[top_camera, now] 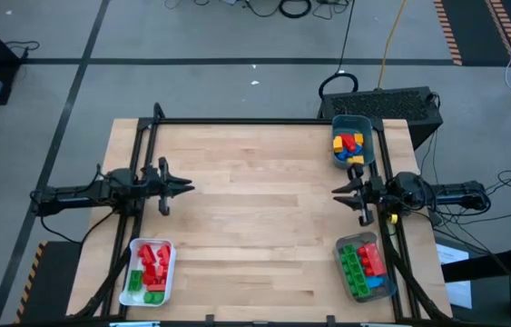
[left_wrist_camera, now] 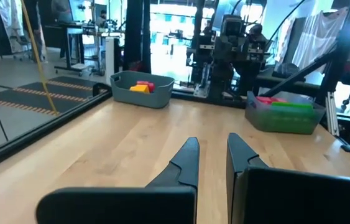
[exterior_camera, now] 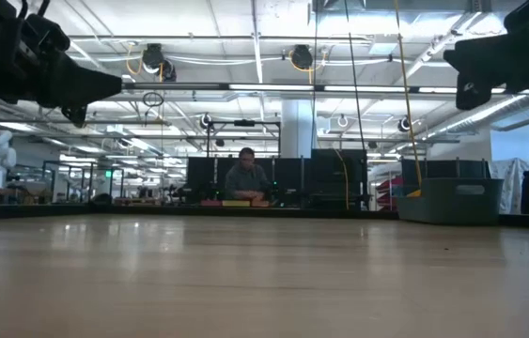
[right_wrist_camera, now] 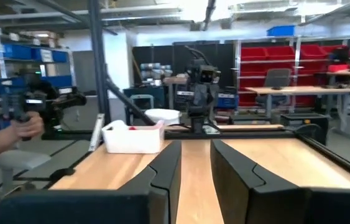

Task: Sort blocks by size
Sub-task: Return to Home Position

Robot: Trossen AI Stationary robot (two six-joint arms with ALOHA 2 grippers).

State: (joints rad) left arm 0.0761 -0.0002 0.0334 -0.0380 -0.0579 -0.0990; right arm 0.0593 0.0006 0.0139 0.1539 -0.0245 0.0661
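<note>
High view: small coloured studded plastic blocks [top_camera: 153, 261] all lie binned; sorting looks finished. Mid-frame, left gripper [top_camera: 187, 188] and right gripper [top_camera: 336, 193] hang empty, the left shut, the right slightly parted.

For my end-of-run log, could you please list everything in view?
Table: one, light wood, under both arms.
Teal bin: one, right edge, high view's top.
Dark bin: one, right edge, high view's bottom.
White bin: one, left edge, high view's bottom.
Blocks: several per bin; blue, yellow, red in teal; green, red, blue in dark; red, green in white.
People: two, beyond the table, low view.
Hand: one, beyond the table, right wrist view.
Left gripper: one, dark, shut, over table's left side.
Right gripper: one, dark, open, over table's right side.
</note>
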